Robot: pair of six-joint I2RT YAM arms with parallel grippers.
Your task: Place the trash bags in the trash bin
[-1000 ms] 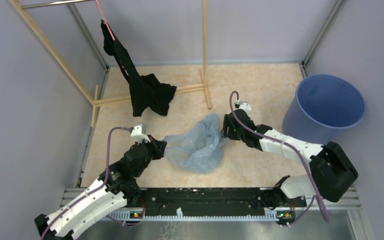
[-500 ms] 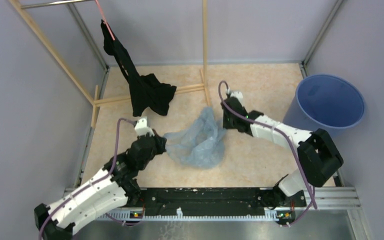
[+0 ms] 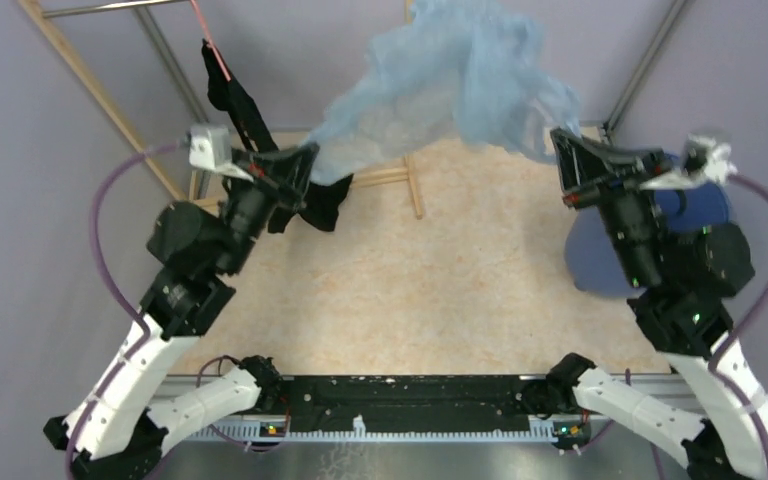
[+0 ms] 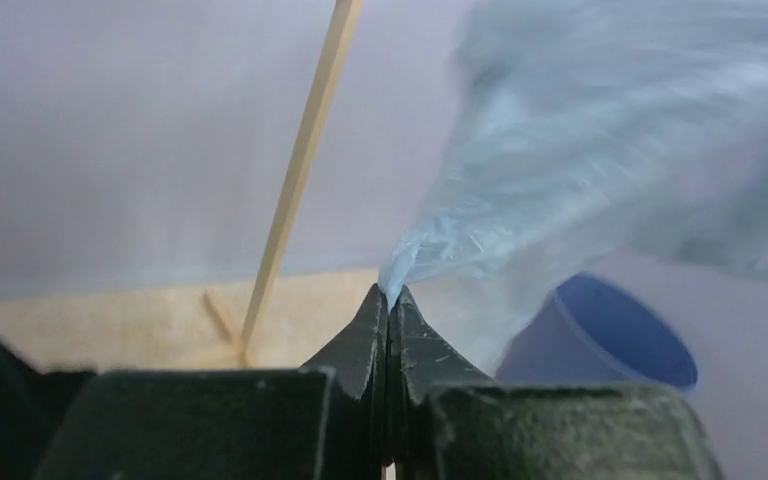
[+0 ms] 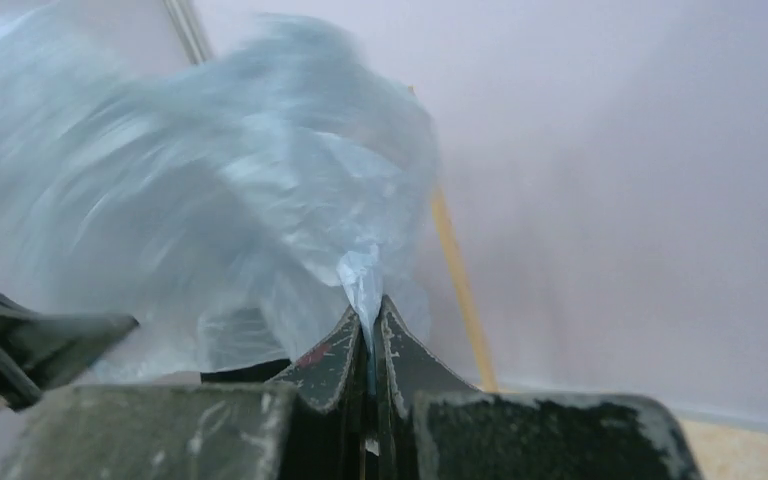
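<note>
A pale-blue translucent trash bag (image 3: 455,85) hangs stretched high in the air between both arms. My left gripper (image 3: 310,152) is shut on its left end, the film pinched at the tips (image 4: 390,292). My right gripper (image 3: 558,135) is shut on its right end, film squeezed between the tips (image 5: 368,300). The bag (image 5: 200,210) billows and blurs in the right wrist view, and the bag (image 4: 600,150) fills the upper right of the left wrist view. The blue trash bin (image 3: 705,205) stands at the right, mostly hidden behind the right arm; the bin (image 4: 620,335) shows below the bag.
A black garment (image 3: 235,105) hangs from a wooden rack (image 3: 90,90) at the back left, just behind the left gripper. The rack's upright post (image 4: 305,160) and foot (image 3: 412,190) stand mid-back. Grey walls close in on the sides.
The right gripper shut on the bag. Both arms rose from the floor, lifting the bag and spreading it wide; the right arm swung in front of the bin.
</note>
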